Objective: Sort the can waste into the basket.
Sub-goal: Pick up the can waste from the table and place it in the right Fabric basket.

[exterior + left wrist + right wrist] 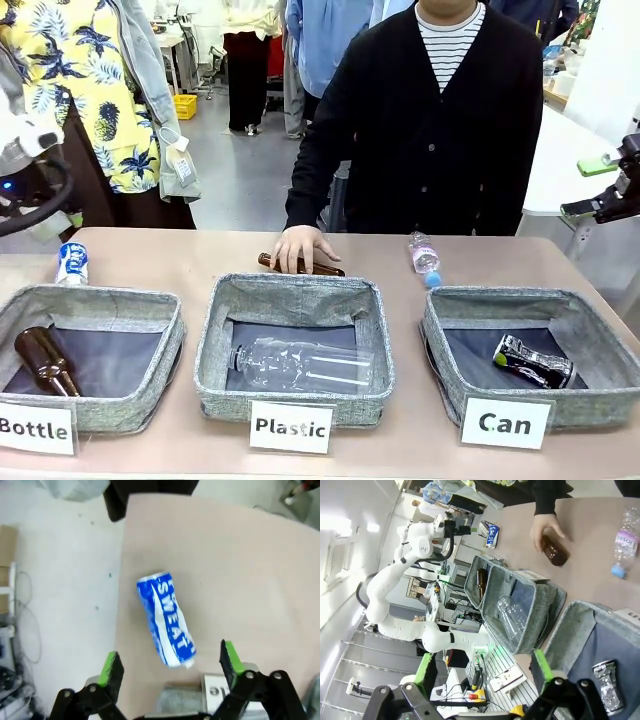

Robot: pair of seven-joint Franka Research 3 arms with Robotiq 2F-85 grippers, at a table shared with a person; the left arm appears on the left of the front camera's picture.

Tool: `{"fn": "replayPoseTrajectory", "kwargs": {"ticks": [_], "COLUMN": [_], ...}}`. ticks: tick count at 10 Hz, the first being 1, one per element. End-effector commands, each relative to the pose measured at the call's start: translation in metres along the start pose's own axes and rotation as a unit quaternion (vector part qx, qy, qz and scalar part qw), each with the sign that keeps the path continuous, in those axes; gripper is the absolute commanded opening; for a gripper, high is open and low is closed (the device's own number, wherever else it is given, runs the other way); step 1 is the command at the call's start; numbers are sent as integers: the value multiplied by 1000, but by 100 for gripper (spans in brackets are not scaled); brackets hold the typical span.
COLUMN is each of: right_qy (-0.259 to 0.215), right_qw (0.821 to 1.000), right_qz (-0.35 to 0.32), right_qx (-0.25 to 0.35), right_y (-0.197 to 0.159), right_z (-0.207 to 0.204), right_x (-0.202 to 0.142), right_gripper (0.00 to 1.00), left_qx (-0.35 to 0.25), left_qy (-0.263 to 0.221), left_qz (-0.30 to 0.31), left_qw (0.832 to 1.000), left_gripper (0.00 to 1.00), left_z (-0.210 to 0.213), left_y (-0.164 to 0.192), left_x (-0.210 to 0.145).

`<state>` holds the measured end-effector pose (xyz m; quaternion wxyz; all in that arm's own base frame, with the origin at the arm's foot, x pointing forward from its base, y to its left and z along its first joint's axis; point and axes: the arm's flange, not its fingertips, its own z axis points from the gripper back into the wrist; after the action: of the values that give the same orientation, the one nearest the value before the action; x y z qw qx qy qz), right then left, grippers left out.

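Jaws spread, left gripper [169, 656] hovers over fallen blue-and-white metal can [165, 620]; it should straddle the can's width squarely before closing, bound for grey woven basket [500, 298].

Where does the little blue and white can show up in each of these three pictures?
Front view: blue can far left on the table, behind the Bottle basket.
Left wrist view: centre, above the basket's edge.
Right wrist view: small, top middle, beyond that basket.
Shared landmark: the Bottle basket.

crushed black can [533, 362] in the basket [598, 405] — blue can [71, 263] lying outside.
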<state>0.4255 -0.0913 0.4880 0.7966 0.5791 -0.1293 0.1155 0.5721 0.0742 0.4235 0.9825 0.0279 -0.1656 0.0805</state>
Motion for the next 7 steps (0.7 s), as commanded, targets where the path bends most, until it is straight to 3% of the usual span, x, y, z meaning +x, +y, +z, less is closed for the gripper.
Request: {"fn": "replayPoseTrajectory", "kwargs": {"ticks": [1,2,5,7], "right_qy": [2,2,2,2], "right_qw": [1000,1000,1000,1000], "right_qz": [10,10,10,10], "right_qx": [-3,-3,-3,-3], "right_y": [0,0,0,0], "right_z": [2,2,2,2], "right_x": [-1,-1,-1,-1], "right_gripper": [100,100,100,100], "left_qx": [20,21,40,22], "left_qy": [46,69,138,156], "left_qz": [37,35,108,125], "left_qw": [998,997,984,980], "left_gripper": [100,100,100,100], "left_z": [-17,-31,-85,-103], "left_y": [-13,-11,0,7], "left_x": [44,49,57,47]}}
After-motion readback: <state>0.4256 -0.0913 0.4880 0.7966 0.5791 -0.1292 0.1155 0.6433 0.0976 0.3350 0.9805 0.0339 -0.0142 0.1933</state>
